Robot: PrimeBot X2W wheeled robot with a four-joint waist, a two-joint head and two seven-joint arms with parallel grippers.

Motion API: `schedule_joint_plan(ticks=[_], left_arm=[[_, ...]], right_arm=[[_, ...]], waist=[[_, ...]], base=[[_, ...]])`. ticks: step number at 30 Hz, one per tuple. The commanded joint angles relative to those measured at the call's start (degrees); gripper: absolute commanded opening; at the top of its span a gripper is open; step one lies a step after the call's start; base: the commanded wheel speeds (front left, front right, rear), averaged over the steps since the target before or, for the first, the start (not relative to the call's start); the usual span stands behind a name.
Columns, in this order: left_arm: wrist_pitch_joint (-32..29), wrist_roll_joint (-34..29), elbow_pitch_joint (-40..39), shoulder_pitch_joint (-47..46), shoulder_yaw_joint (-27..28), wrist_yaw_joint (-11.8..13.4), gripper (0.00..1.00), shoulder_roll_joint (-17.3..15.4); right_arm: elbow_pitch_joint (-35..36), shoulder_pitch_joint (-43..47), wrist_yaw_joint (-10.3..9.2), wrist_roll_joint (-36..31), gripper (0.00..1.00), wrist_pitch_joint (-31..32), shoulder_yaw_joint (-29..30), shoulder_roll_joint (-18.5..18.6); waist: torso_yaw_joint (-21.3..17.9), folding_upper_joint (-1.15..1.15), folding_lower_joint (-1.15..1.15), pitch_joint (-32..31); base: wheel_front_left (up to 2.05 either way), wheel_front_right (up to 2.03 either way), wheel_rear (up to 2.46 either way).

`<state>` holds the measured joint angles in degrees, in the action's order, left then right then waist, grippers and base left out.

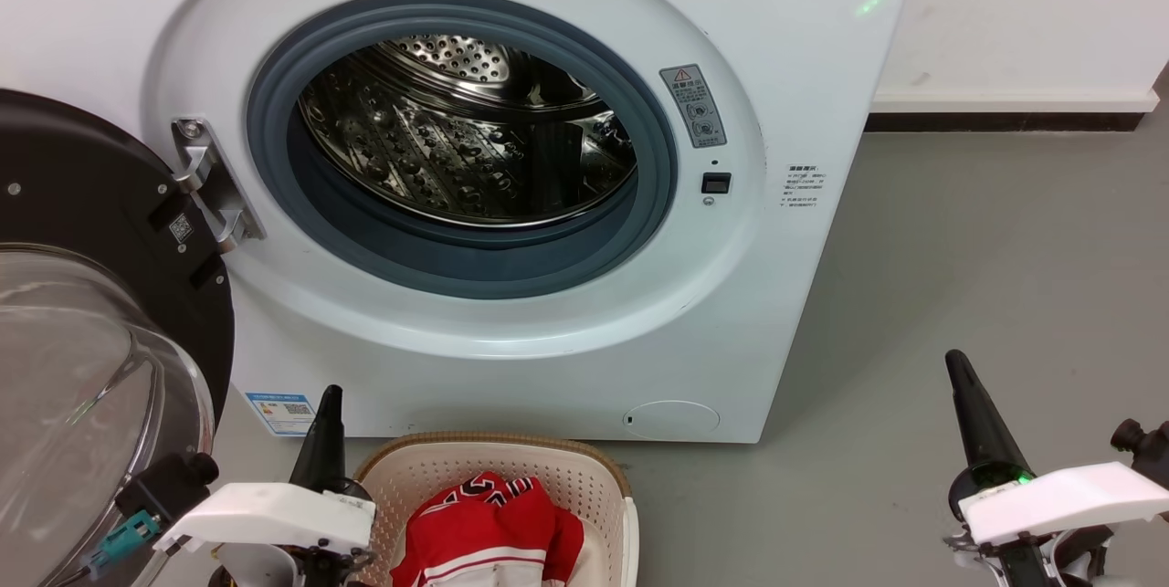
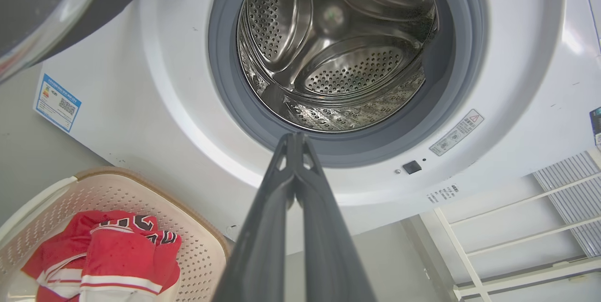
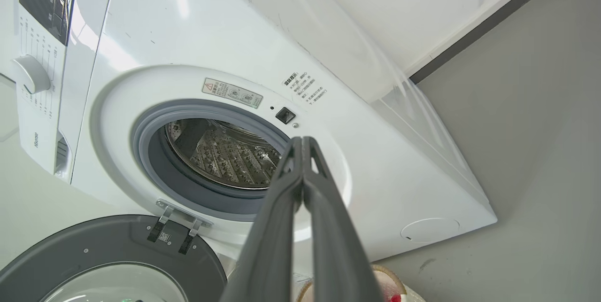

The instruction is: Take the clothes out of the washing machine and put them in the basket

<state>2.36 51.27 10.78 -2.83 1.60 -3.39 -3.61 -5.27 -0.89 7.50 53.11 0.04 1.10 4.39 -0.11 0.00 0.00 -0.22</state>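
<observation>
The white washing machine (image 1: 566,158) stands ahead with its black-rimmed glass door (image 1: 82,322) swung open to the left. Its steel drum (image 1: 466,131) shows bare metal, with no cloth visible inside. Red clothes (image 1: 489,528) with white stripes and black-white lettering lie in the cream basket (image 1: 548,464) on the floor before the machine. My left gripper (image 1: 329,400) is shut and empty, just left of the basket. My right gripper (image 1: 954,363) is shut and empty over the floor at the right. The left wrist view shows the clothes (image 2: 103,255) in the basket (image 2: 197,241) and the drum (image 2: 338,43).
Grey floor (image 1: 986,295) spreads to the right of the machine, up to a white wall with a dark skirting (image 1: 1005,121). The open door stands close to my left arm. A white rack (image 2: 516,227) appears at the right of the left wrist view.
</observation>
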Motion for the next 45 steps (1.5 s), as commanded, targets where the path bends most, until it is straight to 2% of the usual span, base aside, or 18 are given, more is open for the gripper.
schedule_joint_plan(ticks=[1, 22, 45], left_arm=[[-0.42, 2.19, -0.33, -1.65, 0.41, -0.44, 0.0, -0.12], [-3.61, 16.61, 0.98, -2.5, 2.15, -1.86, 0.0, 0.19], [-6.36, 28.94, 2.18, -3.12, 3.67, -3.1, 0.0, 0.48]], right_arm=[[0.01, -1.51, 0.0, 2.37, 0.0, 0.18, 0.21, 0.41], [-3.21, -3.03, 0.0, 16.87, 0.0, 1.76, 1.19, 0.45], [-6.0, -4.3, 0.0, 29.12, 0.0, 3.31, 2.26, 0.27]], waist=[[0.0, 0.0, 0.0, 0.01], [0.03, 0.0, 0.0, 0.13], [0.07, 0.0, 0.0, 0.25]], base=[[0.0, 0.0, 0.0], [0.0, 0.0, 0.0], [0.0, 0.0, 0.0]])
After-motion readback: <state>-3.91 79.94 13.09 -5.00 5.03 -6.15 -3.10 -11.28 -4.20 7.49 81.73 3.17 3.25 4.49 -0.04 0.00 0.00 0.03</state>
